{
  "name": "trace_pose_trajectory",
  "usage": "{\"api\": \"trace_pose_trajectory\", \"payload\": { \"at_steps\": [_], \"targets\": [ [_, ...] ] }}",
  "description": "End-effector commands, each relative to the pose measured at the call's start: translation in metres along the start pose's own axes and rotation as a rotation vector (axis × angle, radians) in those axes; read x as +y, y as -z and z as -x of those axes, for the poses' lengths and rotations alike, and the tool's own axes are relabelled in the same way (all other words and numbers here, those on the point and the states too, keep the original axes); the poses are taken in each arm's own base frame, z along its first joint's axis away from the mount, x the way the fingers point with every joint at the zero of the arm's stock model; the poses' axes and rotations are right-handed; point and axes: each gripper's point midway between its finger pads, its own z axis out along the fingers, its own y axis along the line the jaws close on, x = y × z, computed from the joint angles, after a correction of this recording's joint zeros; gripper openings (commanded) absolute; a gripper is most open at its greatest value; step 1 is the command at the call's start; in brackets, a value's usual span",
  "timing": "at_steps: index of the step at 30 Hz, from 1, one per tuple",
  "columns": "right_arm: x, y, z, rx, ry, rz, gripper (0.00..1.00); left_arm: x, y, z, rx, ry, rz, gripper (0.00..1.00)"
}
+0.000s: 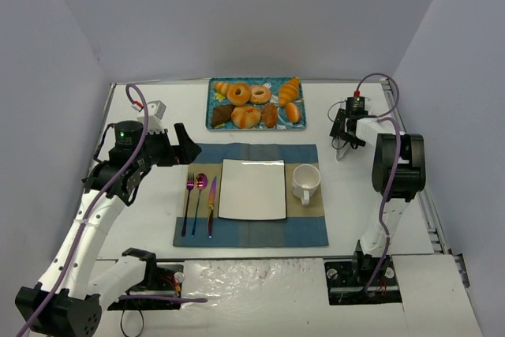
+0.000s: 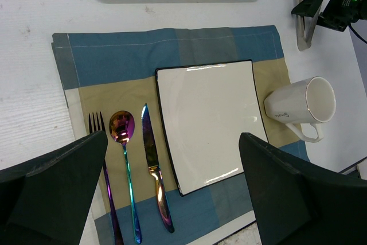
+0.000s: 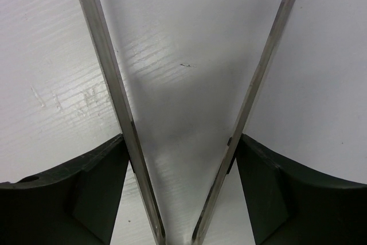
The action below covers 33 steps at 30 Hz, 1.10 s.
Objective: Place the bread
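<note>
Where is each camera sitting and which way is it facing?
Top external: high behind the robot, looking down on the table; left arm and right arm show.
Left wrist: above the placemat's edge, facing down at plate and cup; open fingers frame the bottom.
Right wrist: low over white table, looking along the tongs held between its fingers.
Shared: top and left wrist both show plate, cup, tongs.

the top view looks down from high behind the near edge of the table point(image 1: 347, 219), far enough to take in all of it. the left wrist view looks down from some height, past the left gripper point(image 2: 173, 136), on the placemat point(image 2: 114, 55), plate point(image 2: 209, 124) and cup point(image 2: 304, 107), which the top view shows too. the right wrist view faces the table from very near, between the two blades of the tongs point(image 3: 109, 84).
</note>
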Motion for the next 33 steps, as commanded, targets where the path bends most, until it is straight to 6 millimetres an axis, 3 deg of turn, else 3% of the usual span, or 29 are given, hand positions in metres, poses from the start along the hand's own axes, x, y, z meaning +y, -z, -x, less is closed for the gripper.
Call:
{"api": "trace_pose_trajectory", "payload": {
  "at_steps": [1,10,33],
  "targets": [
    [0.005,0.000,-0.015,0.040,0.021,-0.017,0.63,-0.011,0.005,0.020,-0.072,-0.042,-0.035,0.97],
    [0.016,0.018,-0.001,-0.028,0.039,-0.037,0.47,-0.011,0.006,0.020,-0.073,-0.044,-0.037,0.97],
    [0.026,0.087,0.047,-0.221,0.007,-0.020,0.49,-0.011,0.007,0.019,-0.072,-0.047,-0.038,0.97]
  ]
}}
